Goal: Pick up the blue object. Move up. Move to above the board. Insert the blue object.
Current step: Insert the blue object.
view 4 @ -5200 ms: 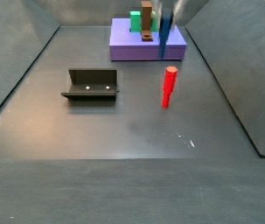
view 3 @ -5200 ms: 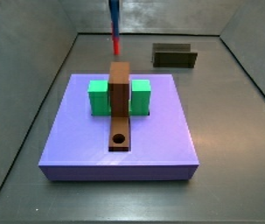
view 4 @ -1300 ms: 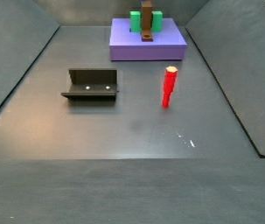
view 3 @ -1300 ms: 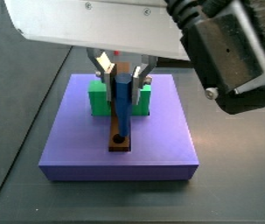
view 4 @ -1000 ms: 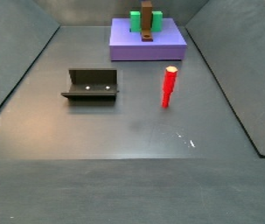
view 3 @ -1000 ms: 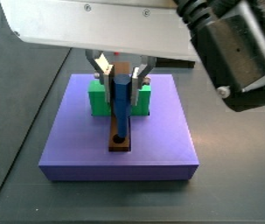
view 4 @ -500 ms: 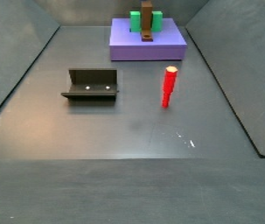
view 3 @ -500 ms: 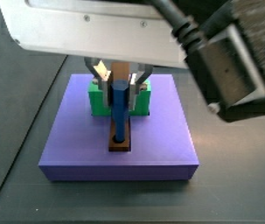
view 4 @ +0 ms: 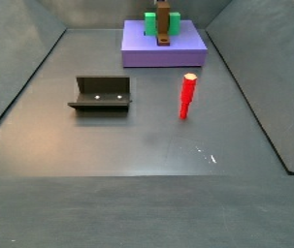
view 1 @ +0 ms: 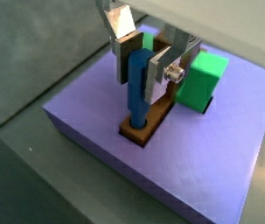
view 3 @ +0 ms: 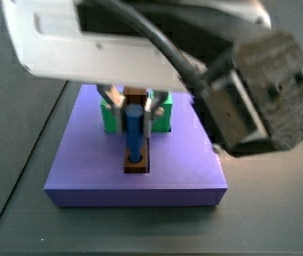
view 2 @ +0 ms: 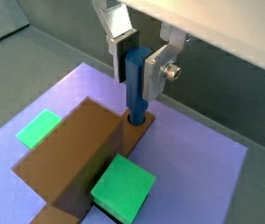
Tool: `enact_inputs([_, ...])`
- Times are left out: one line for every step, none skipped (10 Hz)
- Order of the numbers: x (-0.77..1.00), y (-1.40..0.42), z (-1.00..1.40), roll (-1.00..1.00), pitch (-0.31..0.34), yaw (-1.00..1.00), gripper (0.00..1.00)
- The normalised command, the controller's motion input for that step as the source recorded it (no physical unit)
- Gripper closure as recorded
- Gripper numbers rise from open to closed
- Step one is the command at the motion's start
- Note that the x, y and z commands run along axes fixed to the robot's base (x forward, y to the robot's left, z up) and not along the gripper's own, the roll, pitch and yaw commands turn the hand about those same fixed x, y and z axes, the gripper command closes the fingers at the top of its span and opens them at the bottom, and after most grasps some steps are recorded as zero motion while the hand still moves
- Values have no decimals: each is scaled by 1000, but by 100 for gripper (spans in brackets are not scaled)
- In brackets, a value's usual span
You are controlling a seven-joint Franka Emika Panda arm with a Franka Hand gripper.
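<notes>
The purple slab (view 1: 205,188) was the biggest thing under me, a flat platform lifting the work off the gray floor (view 4: 136,145). On it sat the board (view 2: 82,162), a long brown strip running up between the two green blocks (view 1: 205,77), which I judged were there to prop it and keep it from shifting while I pressed down. In a wrist view the green showed on both sides of the board (view 2: 122,188).

My gripper (view 1: 144,66) hung directly over the holed end of the board, clenched on the blue object (view 1: 138,87), the silver fingers (view 1: 166,70) pinching its upper part from either side. I held the peg upright so it would line up with the round hole. Its lower tip met the board's end in both wrist views, and I took it to be entering the hole, though how deep it sat I could not tell, since the peg itself hid the opening. In a side view the blue object (view 3: 135,135) stood over the near end of the strip, below my housing.

Insertion seemed nearly done; a straight downward push remained, and any tilt could jam it.

Well apart on the floor stood the dark fixture (view 4: 101,93), holding nothing, and the red stick (view 4: 187,95), upright and untouched.
</notes>
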Motion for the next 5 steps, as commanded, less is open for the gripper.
enact_inputs([231, 0, -349, 0, 0, 100, 100])
enact_inputs([0, 0, -437, 16, 0, 26, 100])
enact_inputs([-214, 0, -471, 101, 0, 0, 100])
enact_inputs([-343, 0, -466, 104, 0, -17, 100])
enact_inputs([-300, -89, -43, 0, 9, 0, 100])
